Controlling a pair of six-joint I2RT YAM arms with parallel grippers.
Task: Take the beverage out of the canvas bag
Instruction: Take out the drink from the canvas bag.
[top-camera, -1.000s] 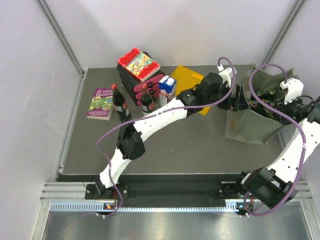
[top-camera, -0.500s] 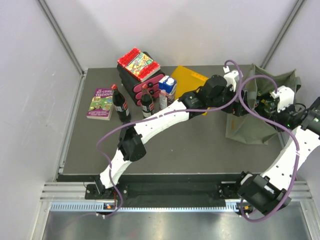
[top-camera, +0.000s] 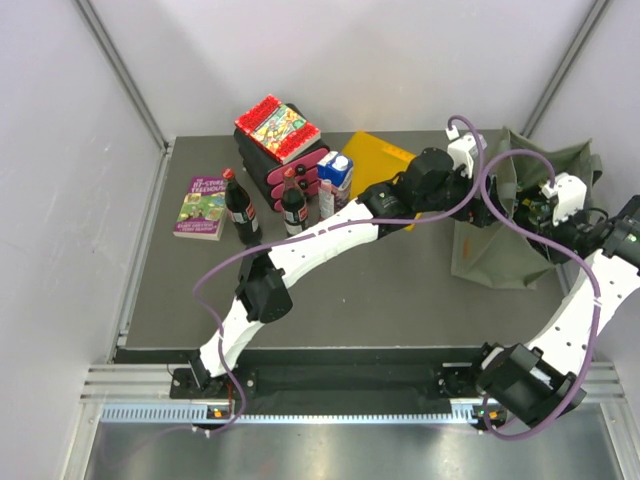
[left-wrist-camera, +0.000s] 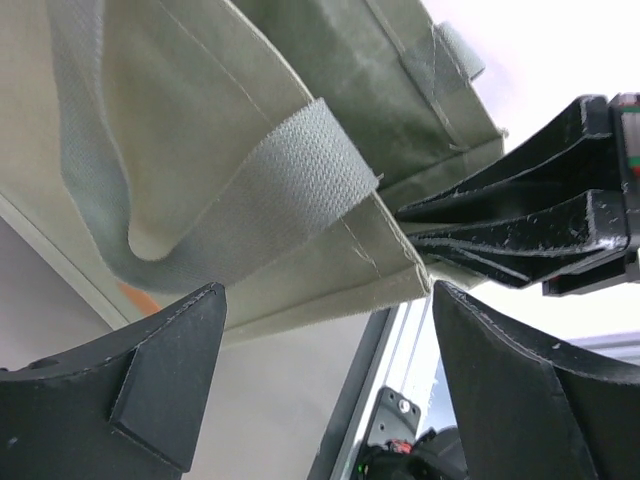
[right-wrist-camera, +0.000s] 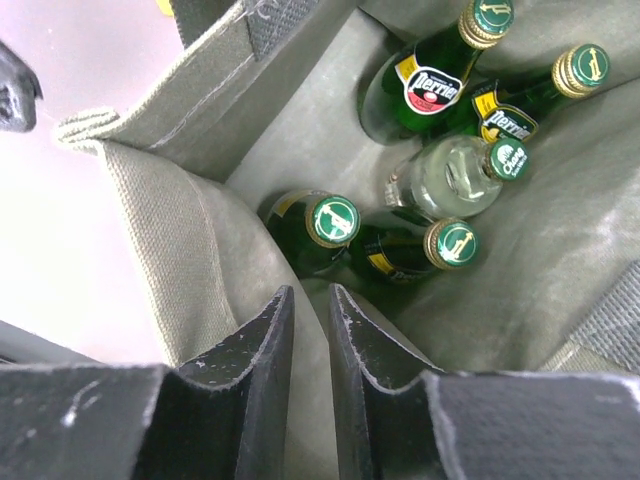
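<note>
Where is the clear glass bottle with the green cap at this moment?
In the right wrist view, the clear bottle sits inside the canvas bag, right of centre, just below a green Perrier bottle and above two more green bottles.

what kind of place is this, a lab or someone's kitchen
Most likely a robot lab test cell: a dark table walled by plain white panels, two arms bolted to a rail at its near edge, and staged props, a book, cola bottles and a canvas bag of green bottles.

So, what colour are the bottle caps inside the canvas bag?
Green caps; best in right wrist view.
</note>
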